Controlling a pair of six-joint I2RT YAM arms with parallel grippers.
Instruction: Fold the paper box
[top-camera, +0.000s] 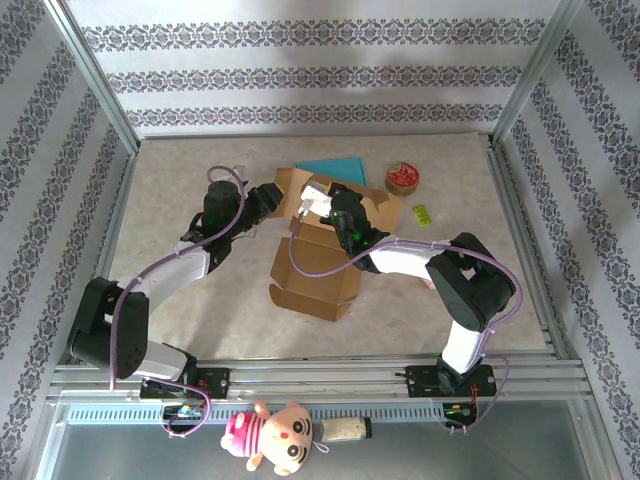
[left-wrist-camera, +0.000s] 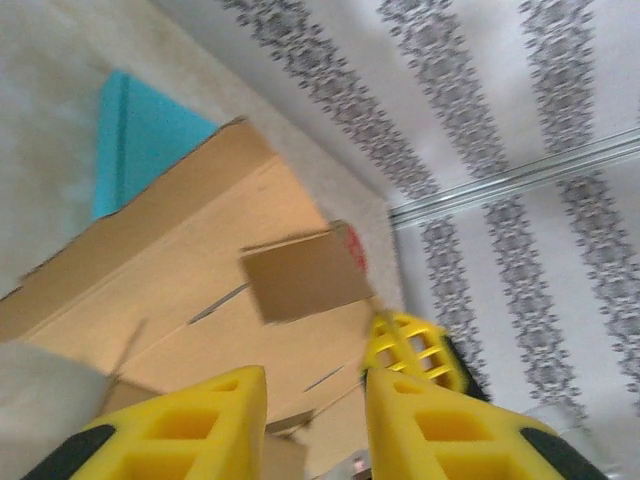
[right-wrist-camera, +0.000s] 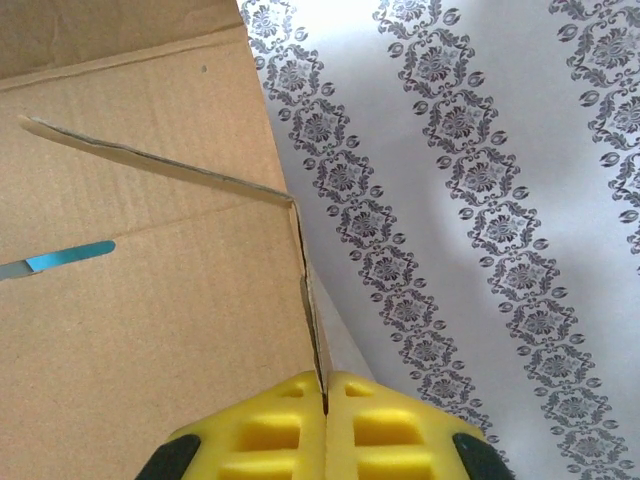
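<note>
The box (top-camera: 318, 270) was seen at mid-table, flaps raised. Its far wall was clamped by the right gripper (right-wrist-camera: 325, 388), fingers together; the left gripper (left-wrist-camera: 312, 400) was held at its left, fingers apart, nothing gripped

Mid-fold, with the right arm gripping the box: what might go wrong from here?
1. The right fingers pinch only a thin edge of the box; a hard pull may tear or crease the cardboard.
2. The left fingers stand open with nothing between them, so the box, held at one point, may pivot or slide toward the red tin.
</note>
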